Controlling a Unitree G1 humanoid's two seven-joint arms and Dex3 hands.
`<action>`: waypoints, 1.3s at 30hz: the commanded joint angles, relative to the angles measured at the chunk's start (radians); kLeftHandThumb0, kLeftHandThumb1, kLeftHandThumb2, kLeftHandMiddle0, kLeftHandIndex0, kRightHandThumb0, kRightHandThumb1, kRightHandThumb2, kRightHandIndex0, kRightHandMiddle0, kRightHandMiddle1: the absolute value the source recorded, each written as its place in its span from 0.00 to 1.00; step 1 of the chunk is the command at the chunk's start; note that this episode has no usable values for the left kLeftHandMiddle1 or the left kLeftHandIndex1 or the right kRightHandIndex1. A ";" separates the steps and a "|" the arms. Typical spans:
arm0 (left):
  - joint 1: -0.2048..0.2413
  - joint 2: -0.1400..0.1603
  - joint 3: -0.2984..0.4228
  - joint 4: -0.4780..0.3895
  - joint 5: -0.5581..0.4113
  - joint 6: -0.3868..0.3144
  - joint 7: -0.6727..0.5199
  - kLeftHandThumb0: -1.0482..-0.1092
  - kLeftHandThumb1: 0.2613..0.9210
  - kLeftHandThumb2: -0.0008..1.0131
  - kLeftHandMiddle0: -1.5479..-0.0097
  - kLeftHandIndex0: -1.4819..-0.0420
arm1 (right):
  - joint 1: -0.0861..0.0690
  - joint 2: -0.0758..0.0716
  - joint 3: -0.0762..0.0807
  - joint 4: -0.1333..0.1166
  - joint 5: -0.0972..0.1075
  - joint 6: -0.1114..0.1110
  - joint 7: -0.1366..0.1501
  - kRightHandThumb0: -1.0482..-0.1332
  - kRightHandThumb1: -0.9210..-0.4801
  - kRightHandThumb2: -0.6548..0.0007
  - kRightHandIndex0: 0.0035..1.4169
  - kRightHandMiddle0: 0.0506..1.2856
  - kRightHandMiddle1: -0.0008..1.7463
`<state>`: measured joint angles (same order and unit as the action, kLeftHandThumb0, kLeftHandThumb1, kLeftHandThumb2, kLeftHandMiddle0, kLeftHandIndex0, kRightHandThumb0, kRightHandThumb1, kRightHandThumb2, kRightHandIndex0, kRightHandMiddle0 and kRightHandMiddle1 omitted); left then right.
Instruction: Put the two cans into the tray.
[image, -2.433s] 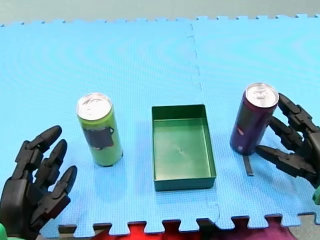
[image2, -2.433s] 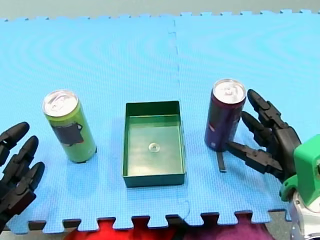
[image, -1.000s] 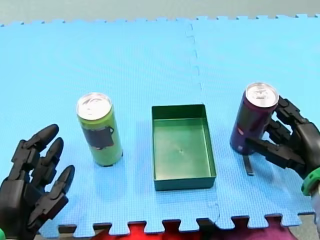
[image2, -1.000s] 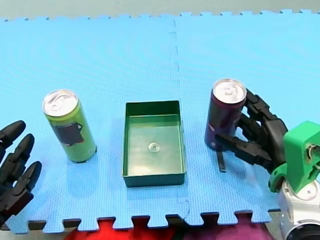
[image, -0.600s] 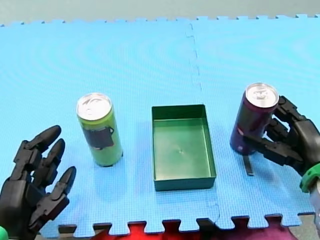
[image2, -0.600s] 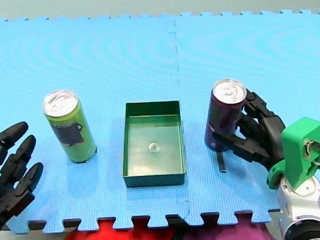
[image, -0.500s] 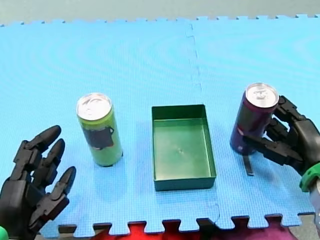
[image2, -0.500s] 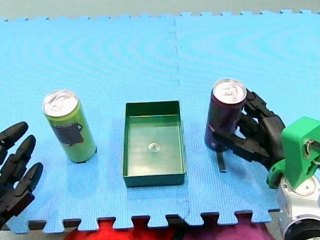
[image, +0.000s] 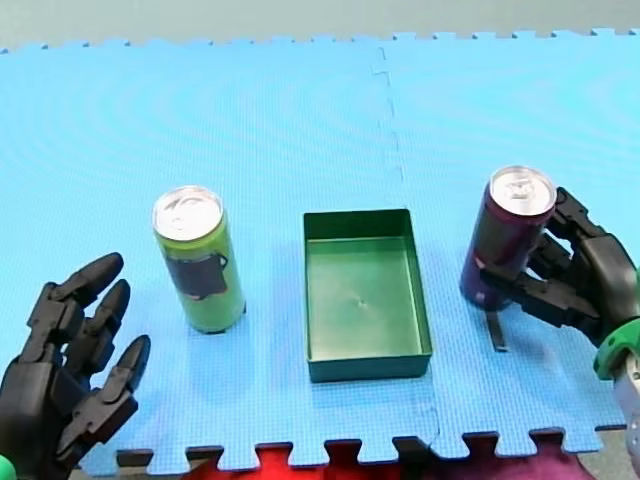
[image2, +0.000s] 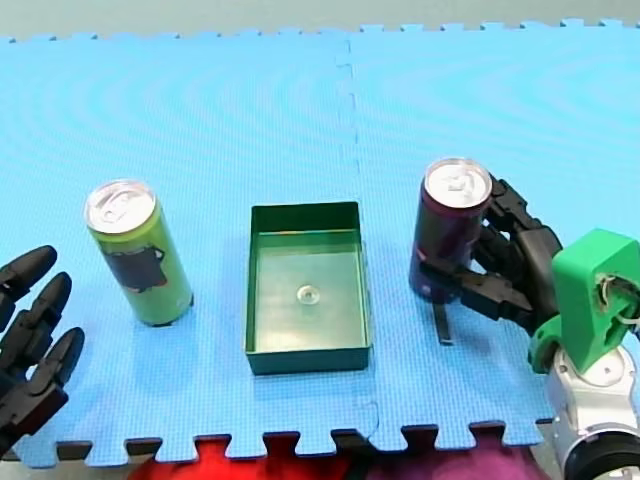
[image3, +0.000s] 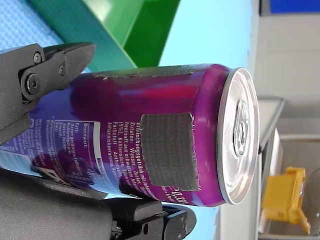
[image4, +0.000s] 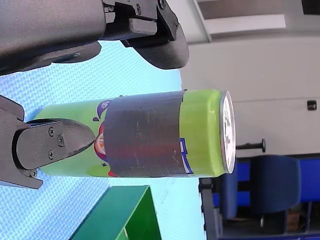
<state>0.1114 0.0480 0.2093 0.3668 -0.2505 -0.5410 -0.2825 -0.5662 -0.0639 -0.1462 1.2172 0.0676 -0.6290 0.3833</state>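
The right robot hand is clamped on the purple can, with its fingers curled around the side facing away from the tray. The can stands upright on the blue foam mat. In the first wrist view a black fingertip presses on the purple can, near a grey tape patch on its side. A short dark strip lies on the mat just below this hand's lowest finger.

The green tray sits just past the purple can from the right robot hand, near the can but apart from it, and it holds neither can.

The left robot hand holds nothing and is at the mat's near edge. The green can stands upright ahead of it, towards the tray, apart from both the hand and the tray.
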 joint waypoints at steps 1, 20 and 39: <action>0.000 0.004 0.001 -0.002 0.000 0.002 0.003 0.05 1.00 0.51 0.83 0.97 | -0.004 -0.003 -0.001 -0.001 0.001 -0.006 0.013 0.00 0.44 1.00 0.20 0.10 0.00; 0.001 0.001 0.003 0.003 -0.022 0.002 -0.019 0.06 1.00 0.51 0.83 0.97 | -0.014 -0.001 -0.011 -0.005 0.016 0.020 0.051 0.00 0.59 1.00 0.16 0.06 0.00; 0.023 0.002 -0.004 -0.025 0.001 -0.026 -0.015 0.00 1.00 0.50 0.83 0.97 | -0.028 -0.005 -0.004 0.017 -0.005 0.034 0.009 0.00 0.62 1.00 0.14 0.05 0.00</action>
<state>0.1326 0.0453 0.2051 0.3459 -0.2533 -0.5592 -0.2997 -0.5867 -0.0639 -0.1494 1.2290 0.0648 -0.5999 0.3955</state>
